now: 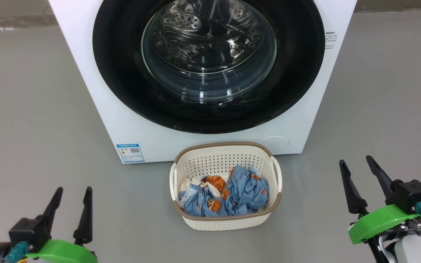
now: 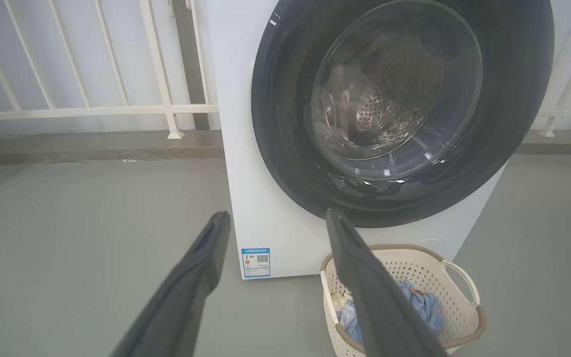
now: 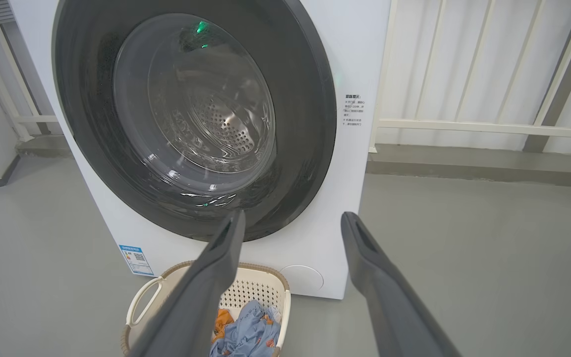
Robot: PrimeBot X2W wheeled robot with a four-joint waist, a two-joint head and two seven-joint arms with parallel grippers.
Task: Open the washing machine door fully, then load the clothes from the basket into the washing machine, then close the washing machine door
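Observation:
The white washing machine [image 1: 298, 120] stands ahead with its round black-rimmed door [image 1: 122, 73] shut flat against the front; the steel drum shows through the glass. On the floor before it sits the cream basket [image 1: 225, 160] holding the light-blue clothes [image 1: 243, 193] with orange figures. My left gripper [image 1: 73, 190] hovers open at the lower left, well left of the basket. At the lower right my right gripper [image 1: 356, 160] is open too, nothing between its fingers. The left wrist view shows the door [image 2: 285, 124] and basket [image 2: 414, 267]; the right wrist view shows the door [image 3: 310, 124] and clothes [image 3: 248, 332].
Grey floor [image 1: 31, 109] spreads on both sides of the machine. A white railing [image 2: 92, 109] with a low kerb runs behind it on the left and another railing [image 3: 488, 126] on the right. A blue label sticker [image 1: 130, 152] sits low on the machine's front.

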